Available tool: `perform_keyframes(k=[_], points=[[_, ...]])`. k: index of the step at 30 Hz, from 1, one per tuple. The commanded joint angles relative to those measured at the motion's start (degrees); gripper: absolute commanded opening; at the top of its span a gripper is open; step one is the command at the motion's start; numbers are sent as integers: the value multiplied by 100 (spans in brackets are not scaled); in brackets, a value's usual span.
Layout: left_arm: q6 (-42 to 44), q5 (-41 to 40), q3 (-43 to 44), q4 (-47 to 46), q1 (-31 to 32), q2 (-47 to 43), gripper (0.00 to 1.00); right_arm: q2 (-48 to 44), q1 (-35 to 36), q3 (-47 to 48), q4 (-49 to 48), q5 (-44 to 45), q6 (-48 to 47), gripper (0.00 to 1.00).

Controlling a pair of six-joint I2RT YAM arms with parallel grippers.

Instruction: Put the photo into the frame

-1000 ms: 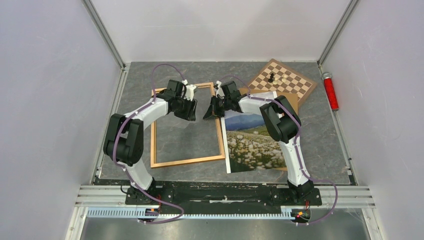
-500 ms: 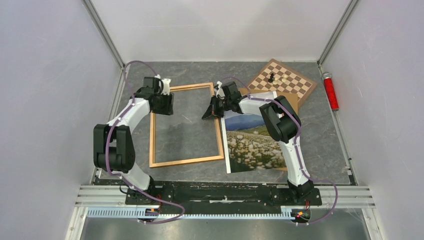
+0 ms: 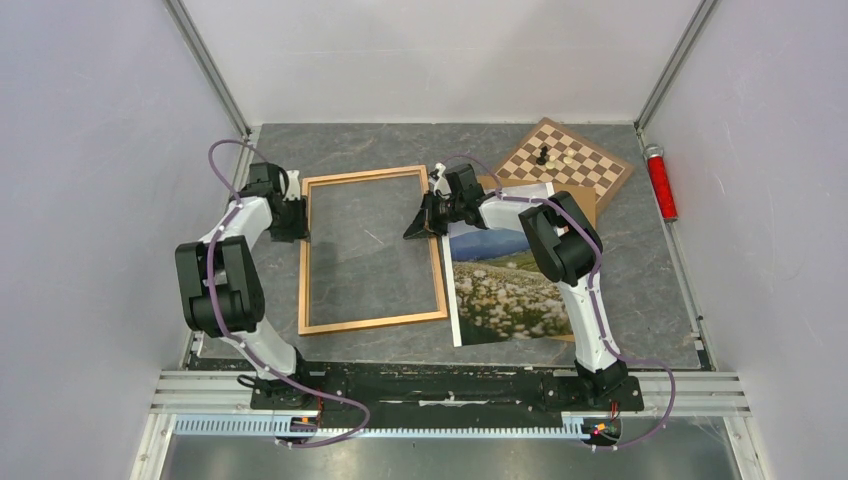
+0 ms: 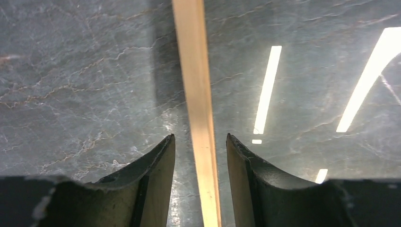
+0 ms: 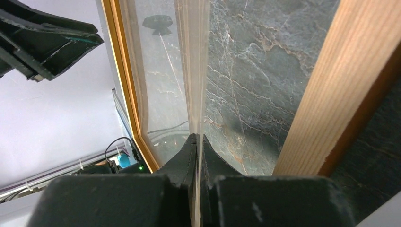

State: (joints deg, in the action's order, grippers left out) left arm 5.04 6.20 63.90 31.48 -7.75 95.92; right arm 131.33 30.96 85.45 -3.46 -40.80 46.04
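Note:
The frame (image 3: pixel 375 322) lies flat on the table, left of centre. The photo (image 3: pixel 505 285) lies face up to its right, outside the frame. My left gripper (image 3: pixel 296 218) is open and straddles the frame's left rail (image 4: pixel 197 85), one finger (image 4: pixel 156 179) on each side, not touching it. My right gripper (image 3: pixel 416 228) is at the frame's right rail and is shut on the edge of a thin clear sheet (image 5: pixel 193 71) that spans the frame opening. The wooden rail (image 5: pixel 326 90) runs just beside the right gripper (image 5: pixel 196 139).
A plain brown backing board (image 3: pixel 586 207) lies under the photo's far end. A chessboard (image 3: pixel 572 165) with a few pieces stands at the back right. A red cylinder (image 3: pixel 660 183) lies by the right wall. The left gripper's fingers (image 5: pixel 45 40) show in the right wrist view.
My left arm has swung left, from above the frame's upper middle to its left rail. My right gripper has stayed shut on the clear sheet in nearly the same place.

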Motion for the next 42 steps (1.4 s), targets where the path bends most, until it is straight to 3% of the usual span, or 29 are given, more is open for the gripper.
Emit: perform_keyframes(k=[1,9,21,28,42], points=[[139,28,280,184,-251,279,50,112,8,-46,-167,19,46,0],[348,813,490,513,-581,630,44,121,6,-37,-166,28,50,0],[519,1366,512,701,-696,919,41,112,10,-28,-167,63,68,0],[553,1615,553,784,-771,980,31,95,14,-55,-165,80,52,0],[683,1975,642,987,-815,928,40,73,15,-67,-171,87,57,0]])
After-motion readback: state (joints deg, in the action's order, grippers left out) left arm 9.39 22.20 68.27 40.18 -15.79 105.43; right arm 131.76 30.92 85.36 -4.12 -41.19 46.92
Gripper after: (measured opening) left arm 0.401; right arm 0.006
